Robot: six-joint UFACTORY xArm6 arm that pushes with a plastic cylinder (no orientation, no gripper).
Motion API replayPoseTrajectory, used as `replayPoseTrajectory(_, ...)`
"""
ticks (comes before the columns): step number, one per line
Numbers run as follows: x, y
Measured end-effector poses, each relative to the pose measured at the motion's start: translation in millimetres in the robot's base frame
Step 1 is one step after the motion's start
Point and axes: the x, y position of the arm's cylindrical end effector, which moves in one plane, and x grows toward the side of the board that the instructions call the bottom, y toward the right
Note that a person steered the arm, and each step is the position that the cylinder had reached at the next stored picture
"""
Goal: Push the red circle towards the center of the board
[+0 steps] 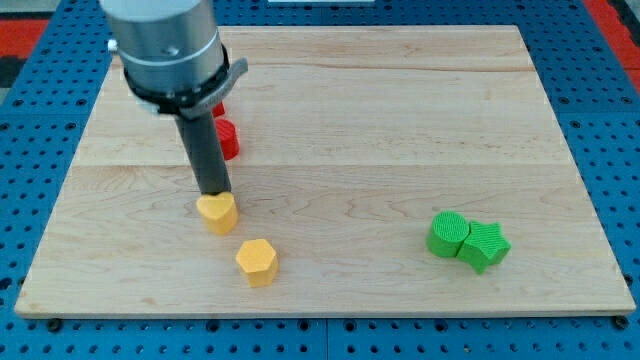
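A red block point(227, 137) lies at the board's upper left, mostly hidden behind my rod, so I cannot make out its shape. A second bit of red point(218, 108) shows just above it under the arm's body. My tip point(213, 193) stands below the red block, right at the top edge of a yellow heart-like block point(218, 213). A yellow hexagon block point(257, 261) lies lower and to the right of that.
A green circle block point(447, 233) and a green star block point(485, 245) touch each other at the lower right. The wooden board point(400, 110) rests on a blue perforated table. The arm's grey body point(168, 45) covers the upper left.
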Motion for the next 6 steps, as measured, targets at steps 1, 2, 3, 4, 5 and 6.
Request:
replayPoseTrajectory(1,19.5,12.0)
replayPoseTrajectory(2,30.4,39.9)
replayPoseTrajectory(3,26.9,48.9)
replayPoseTrajectory(4,-10.5,63.3)
replayPoseTrajectory(5,-14.3,64.9)
replayPoseTrajectory(6,-14.3,61.8)
